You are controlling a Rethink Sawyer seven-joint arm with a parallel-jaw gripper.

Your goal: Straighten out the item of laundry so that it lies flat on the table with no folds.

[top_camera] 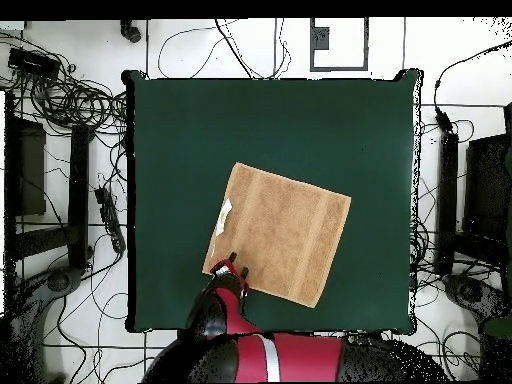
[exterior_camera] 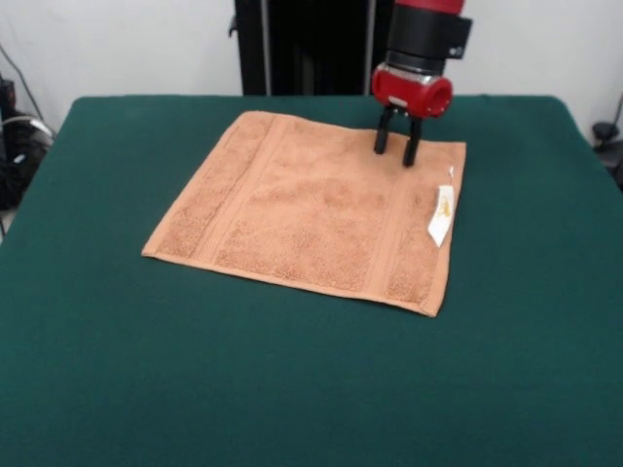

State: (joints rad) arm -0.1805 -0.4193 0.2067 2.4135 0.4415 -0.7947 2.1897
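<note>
The towel (exterior_camera: 316, 209) is seen spread flat on the green tabletop (exterior_camera: 311, 389), slightly toward the far side, rotated so that its edges run oblique to the tabletop edges. No folds are visible; the white label (exterior_camera: 441, 216) lies on the right-hand border band in the front view. The end effector (exterior_camera: 398, 148) is positioned over the far right corner of the towel, fingers pointed down and parted narrowly, with nothing held. Whether the tips touch the cloth cannot be told. The towel extends from the end effector toward the near left. The task is judged essentially complete; only a clear withdrawal upward appears to be needed.
</note>
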